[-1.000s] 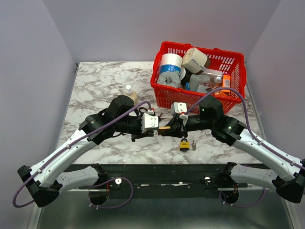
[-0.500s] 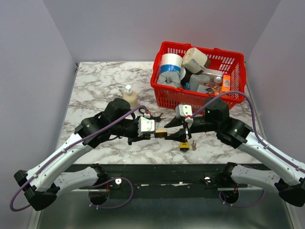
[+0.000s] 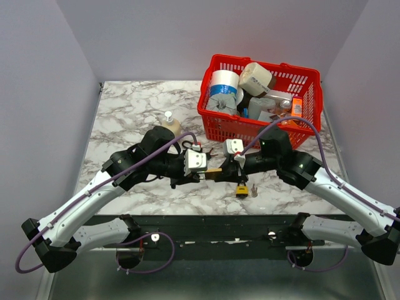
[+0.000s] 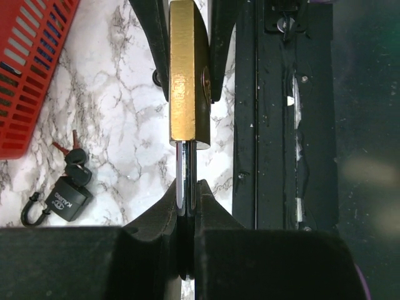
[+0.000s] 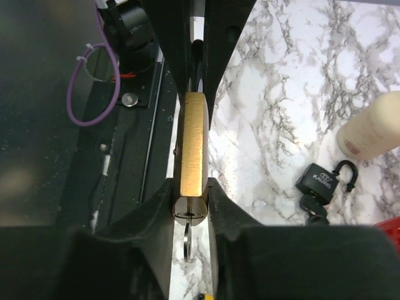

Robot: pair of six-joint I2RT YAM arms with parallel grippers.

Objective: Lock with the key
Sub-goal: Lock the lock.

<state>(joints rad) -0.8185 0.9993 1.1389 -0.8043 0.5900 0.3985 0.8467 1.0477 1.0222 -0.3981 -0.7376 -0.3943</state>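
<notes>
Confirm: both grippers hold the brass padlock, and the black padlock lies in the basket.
Wrong place: the black padlock lies on the table, outside the basket, as the left wrist view shows. The left gripper and right gripper do hold the brass padlock.

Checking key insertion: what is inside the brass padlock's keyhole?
A key sits in the padlock keyhole; only its head shows. The blade is hidden inside the body.

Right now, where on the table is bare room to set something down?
Bare marble: left of the red basket, behind the cream bottle; a smaller strip at the near edge, right of the black padlock. Crowded: the centre, where left claw and right claw meet on the brass padlock.
</notes>
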